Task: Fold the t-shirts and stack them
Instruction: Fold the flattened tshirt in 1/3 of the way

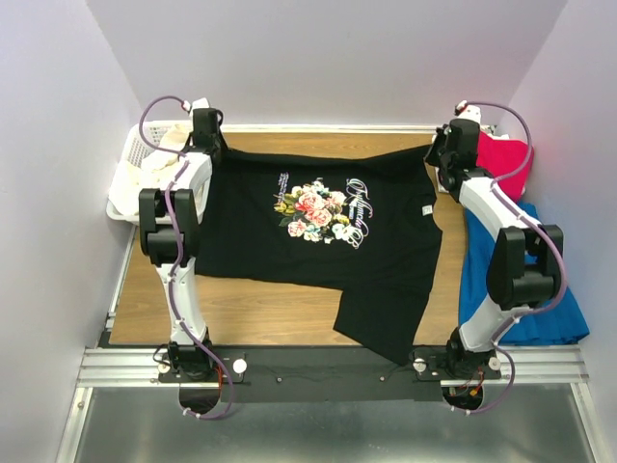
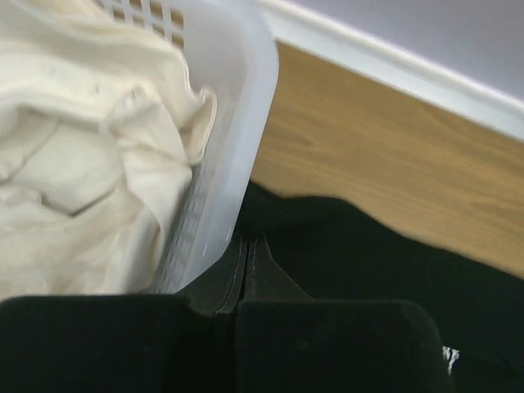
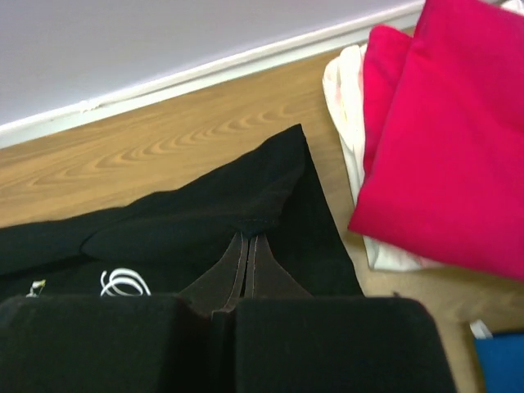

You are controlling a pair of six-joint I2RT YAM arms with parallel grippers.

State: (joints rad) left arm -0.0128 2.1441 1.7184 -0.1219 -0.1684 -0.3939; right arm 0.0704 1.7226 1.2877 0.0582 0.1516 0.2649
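1. Black t-shirt point(image 1: 386, 289), pink-rose print point(image 1: 318, 212) facing up, lay spread over the wooden surface point(image 1: 280, 309) just beside the white lattice basket point(image 1: 130, 154). One of its far corners reached the foot of the basket's wall.
2. At that corner next to the basket, the left arm point(image 1: 178, 212) had its jaws pressed together, pinching the edge of the black t-shirt.
3. At the shirt's other far corner, on the side away from the basket, the right arm point(image 1: 511, 260) stood likewise, jaws together and clamped on a small fold of black cloth.
4. The sleeve diagonally opposite the basket spilled past the edge of the wood.
5. Inside the basket a cream-white t-shirt point(image 2: 82, 164) lay crumpled, heaped up against the wall.
6. Well apart from the basket, beyond the black shirt, a crimson t-shirt point(image 3: 458, 139) sat folded on top of a white cloth point(image 3: 344, 90).
7. A blue cloth point(image 1: 525, 299) lay spread on that same side, away from the basket.
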